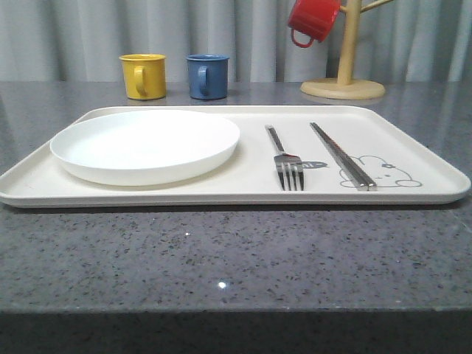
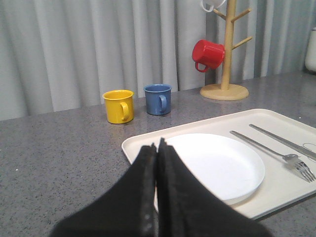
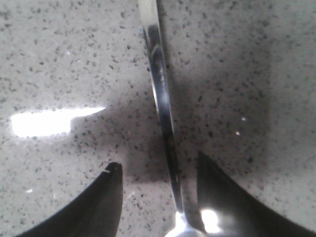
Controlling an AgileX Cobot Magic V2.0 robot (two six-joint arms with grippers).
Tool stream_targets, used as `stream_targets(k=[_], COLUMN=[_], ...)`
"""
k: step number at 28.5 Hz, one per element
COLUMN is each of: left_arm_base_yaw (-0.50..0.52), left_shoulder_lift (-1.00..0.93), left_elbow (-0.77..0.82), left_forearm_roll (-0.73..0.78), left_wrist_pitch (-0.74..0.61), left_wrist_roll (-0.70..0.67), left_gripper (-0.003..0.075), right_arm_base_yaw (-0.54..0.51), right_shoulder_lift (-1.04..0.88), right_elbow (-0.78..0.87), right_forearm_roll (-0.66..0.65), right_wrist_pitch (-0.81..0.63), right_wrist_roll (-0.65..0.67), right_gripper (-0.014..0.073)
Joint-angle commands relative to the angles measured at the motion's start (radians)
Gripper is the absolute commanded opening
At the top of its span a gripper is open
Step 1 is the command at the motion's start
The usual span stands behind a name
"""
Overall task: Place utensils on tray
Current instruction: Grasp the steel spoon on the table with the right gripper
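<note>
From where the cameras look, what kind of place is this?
Probably a mock dining counter: a speckled grey countertop, a cream tray with plate and cutlery, a wooden mug tree, and grey curtains behind.

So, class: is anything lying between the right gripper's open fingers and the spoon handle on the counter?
Nothing visible. The right gripper is open, one finger on each side of the spoon handle, and there is just bare counter in the gaps.

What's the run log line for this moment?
fork, chopsticks: on tray | spoon: on counter between open right gripper fingers | left gripper: shut, empty
</note>
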Motion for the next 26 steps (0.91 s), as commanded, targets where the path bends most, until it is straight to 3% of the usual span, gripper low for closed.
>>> stream_targets(k=[1, 5, 10, 13, 26], left_arm_base_yaw=[0.001, 0.001, 0.001, 0.001, 0.001], left_shoulder_lift=[0.01, 0.01, 0.01, 0.01, 0.01], left_elbow=[-0.026, -0.026, -0.026, -0.026, -0.026], left_forearm_roll=[-0.011, -0.011, -0.011, -0.011, -0.011], left_wrist_pitch=[-0.086, -0.086, -0.086, -0.086, -0.086], left_wrist_roll=[-0.013, -0.013, -0.013, -0.013, -0.013], left_gripper=[-0.0018, -0.0018, -0.0018, -0.0018, -0.0018], right_arm_base_yaw=[-0.007, -0.007, -0.007, -0.007, 0.018], right_shoulder_lift=[-0.028, -0.019, -0.019, -0.02, -0.182], right_elbow=[-0.031, -0.031, -0.031, -0.031, -0.031], right_forearm_roll=[-0.004, -0.002, -0.002, -0.002, 0.026], right_wrist_pitch=[-0.019, -0.017, -0.005, 0.004, 0.096], right_wrist_roll=[-0.012, -0.012, -0.012, -0.012, 0.079], right_gripper=[0.0381, 0.0351, 0.0097, 0.0008, -0.0003])
